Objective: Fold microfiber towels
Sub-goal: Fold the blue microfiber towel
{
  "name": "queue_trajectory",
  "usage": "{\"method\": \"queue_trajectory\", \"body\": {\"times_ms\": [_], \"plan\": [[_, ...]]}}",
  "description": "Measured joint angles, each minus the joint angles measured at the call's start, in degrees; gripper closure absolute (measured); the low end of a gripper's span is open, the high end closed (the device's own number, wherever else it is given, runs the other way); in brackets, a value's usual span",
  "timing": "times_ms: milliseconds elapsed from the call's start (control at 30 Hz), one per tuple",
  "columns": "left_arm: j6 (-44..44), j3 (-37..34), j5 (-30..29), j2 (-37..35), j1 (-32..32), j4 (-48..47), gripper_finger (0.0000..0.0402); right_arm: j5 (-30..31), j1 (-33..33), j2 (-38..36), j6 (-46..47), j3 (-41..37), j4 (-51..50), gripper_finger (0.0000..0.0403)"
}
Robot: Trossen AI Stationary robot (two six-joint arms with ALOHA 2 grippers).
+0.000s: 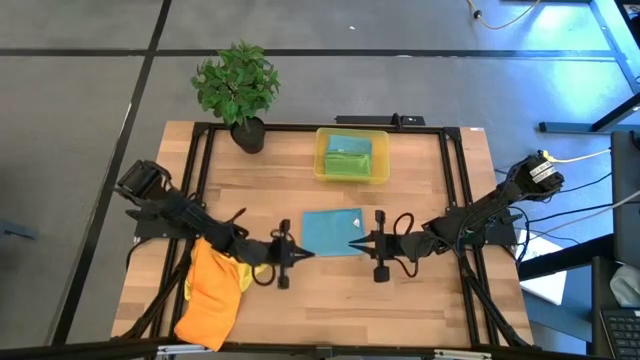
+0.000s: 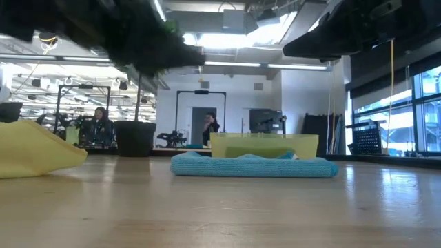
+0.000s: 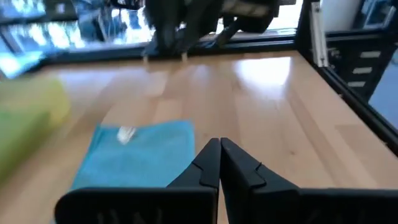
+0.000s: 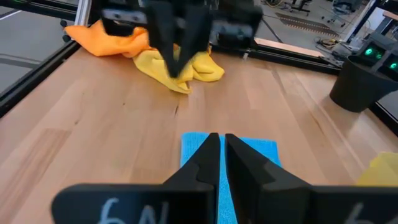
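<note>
Both grippers were clenched on nothing: the left gripper [image 1: 304,254] and right gripper [image 1: 353,242] hovered at either side of the folded teal towel [image 1: 331,232] mid-table. Orange towel [image 1: 210,290] and yellow towel [image 1: 245,275] lay heaped under the left arm; a green towel [image 1: 349,160] sat in the yellow bin [image 1: 352,176].

Two dark robot arms reach inward from opposite sides, meeting nose to nose near the middle. The left gripper [image 1: 303,254] points toward its partner with its fingers [image 3: 210,163] pressed together, holding nothing. The right gripper [image 1: 355,243] faces it a short way off, fingers [image 4: 211,155] drawn nearly closed and empty. Both wrists lie low and roughly level, elbows bent outward.
</note>
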Motion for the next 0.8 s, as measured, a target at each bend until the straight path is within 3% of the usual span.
{"method": "queue_trajectory", "body": {"times_ms": [200,500,633,800], "plan": [[-7.1,-0.5,1.5,0.0,1.8,-1.2,0.0400,0.1,-1.1,0.0,-0.1,0.0,-0.4,0.0375],[-1.0,7.5,2.6,1.6,-0.8,-8.6,0.0399,-0.1,-2.4,0.3,1.6,-1.6,-0.8,0.0375],[-0.9,8.0,2.1,3.6,-0.3,-9.1,0.0399,-5.3,-2.4,3.0,1.4,-1.7,2.7,0.0375],[-1.3,8.0,2.9,4.8,0.9,-9.3,0.0398,-6.1,-2.4,7.8,-2.4,-1.7,7.4,0.0374]]}}
